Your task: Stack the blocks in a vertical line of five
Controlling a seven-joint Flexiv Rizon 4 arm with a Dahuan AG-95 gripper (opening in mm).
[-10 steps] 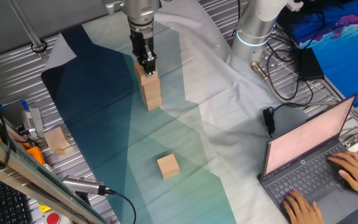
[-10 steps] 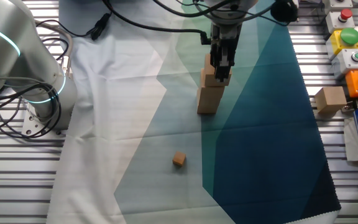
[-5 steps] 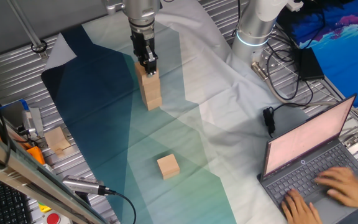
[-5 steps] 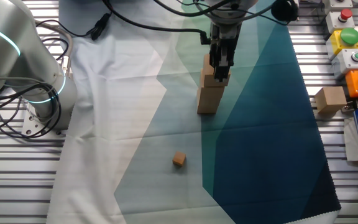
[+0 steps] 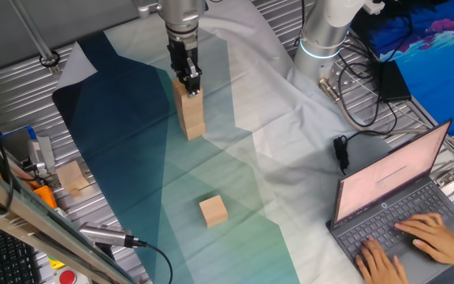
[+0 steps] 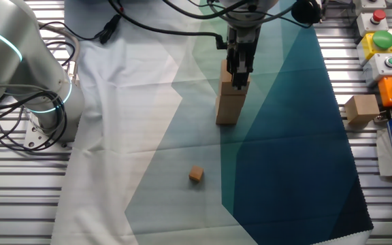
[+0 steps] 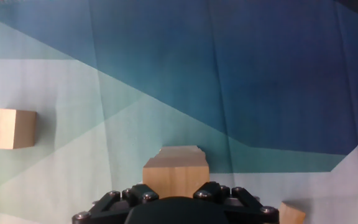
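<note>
The gripper (image 5: 192, 85) hangs straight down over the stack (image 5: 190, 114) of wooden blocks, which stands on the far part of the cloth (image 5: 124, 134) covering the surface. Its fingertips reach down around the top block (image 6: 231, 76). Whether the fingers press on that block or stand just clear of it I cannot tell; in the hand view the gripper body hides the fingertips, and only the stack's top face (image 7: 175, 175) shows beneath it.

The stack looks a few blocks tall, but the exact count is hard to read because the seams between the equal cubes blur together. One loose block (image 5: 213, 211) lies on the near part of the cloth, well apart from the stack; it also shows at the left edge of the hand view (image 7: 7, 128). A much smaller cube (image 6: 195, 174) sits on the cloth in the other fixed view, and a paler cube (image 5: 72, 177) rests off the cloth at the right.

The blocks appear to be stiff, light, plain wood, with flat faces that should neither crush nor slip much. Two opposite side faces, about mid-height, seem the best place to take hold, keeping the cube level. The likely risk is the stack itself: it is narrow and unfixed, so a sideways nudge or an off-centre placement could topple it.
</note>
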